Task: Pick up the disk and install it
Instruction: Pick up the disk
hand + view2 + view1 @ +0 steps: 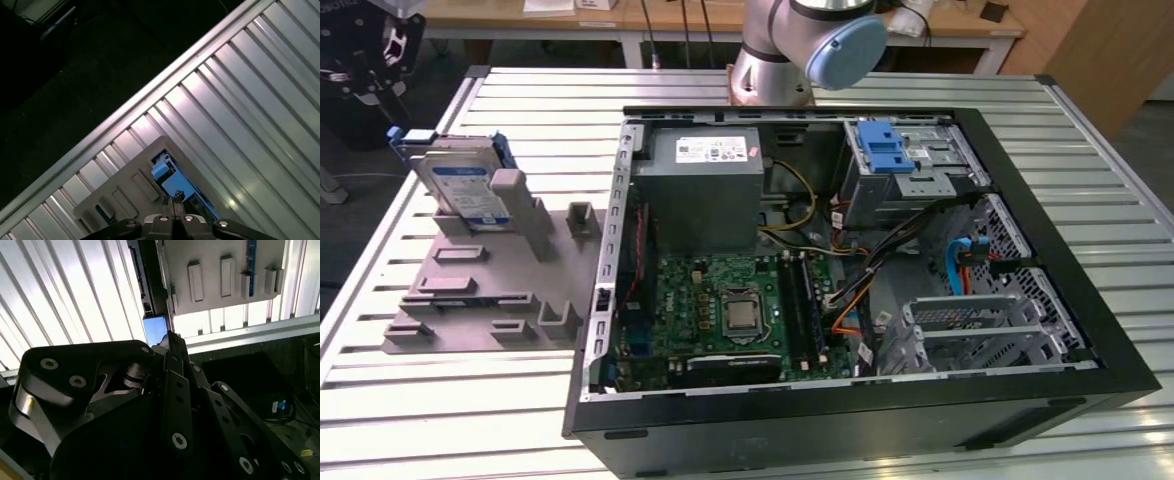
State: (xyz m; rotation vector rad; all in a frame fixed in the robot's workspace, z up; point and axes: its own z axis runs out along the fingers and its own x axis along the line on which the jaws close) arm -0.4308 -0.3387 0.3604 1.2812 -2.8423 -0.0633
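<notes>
Clenched on nothing, the gripper [172,204] shows its two dark fingers pressed tip to tip in the first wrist view. In the second wrist view its black linkage narrows to the same closed point. Just past that point in both wrist views is the blue end of the disk [161,169], seen edge-on. In the exterior view the disk [460,185] stands upright on its short end and free of the arm. Its white-and-blue label faces the camera and its blue carrier frame shows at the top and the far side. It sits in a slot at the far end of a grey moulded fixture [480,290], held between low upright blocks. The other slots and blocks of the fixture run toward the near edge. The fixture lies flat on a ribbed aluminium table [454,400], on the exterior view's left, just beside an open black computer case [854,410] that lies on its side. Inside the case, a grey power supply [700,190] with a white sticker sits at the far end nearest the fixture. Below it is a green motherboard [707,300] with its processor socket [742,315] in the middle. Toward the exterior view's right a metal drive bay carries a blue latch [887,150], and black, yellow and orange cables [881,250] run down to a perforated drive cage [974,325]. The arm's grey base with a blue joint cap [843,50] rises behind the case.
</notes>
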